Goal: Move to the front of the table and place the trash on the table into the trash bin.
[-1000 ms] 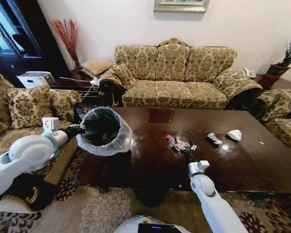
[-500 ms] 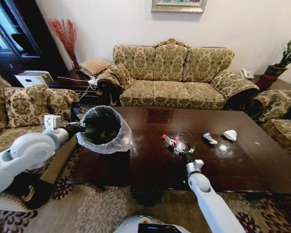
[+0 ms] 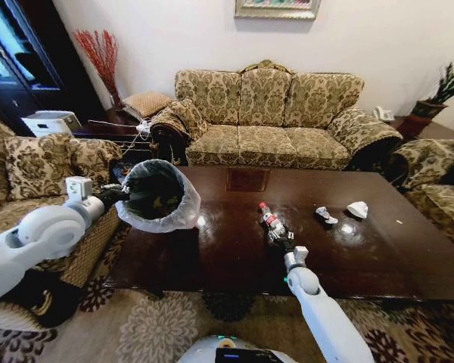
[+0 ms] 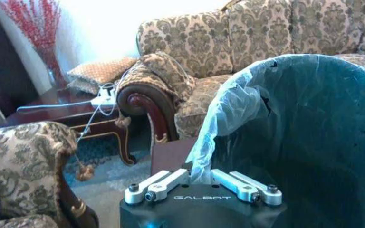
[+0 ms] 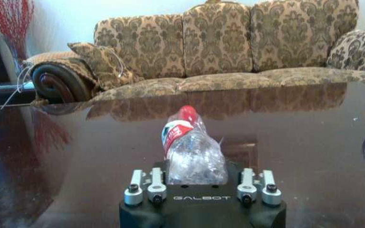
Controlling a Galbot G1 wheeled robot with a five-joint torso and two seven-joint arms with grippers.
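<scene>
Centre of the head view: the right gripper point(image 3: 278, 236) is closing its jaws around the crumpled clear bottle point(image 3: 271, 221), red cap pointing away, just above the dark table point(image 3: 408, 257). At left of frame the left gripper point(image 3: 121, 196) pinches the rim and liner of the trash bin point(image 3: 157, 198), holding it tilted over the table's corner. The jaws sit at the bottle's base, so the slick, squashed plastic could slip out short of the bin, and two wads point(image 3: 325, 215) wait at right.

"GALBOT" on left gripper point(image 4: 201, 176) body, "GALBOT" on right gripper point(image 5: 196, 176) body — bottle point(image 5: 191, 154) label unreadable
</scene>
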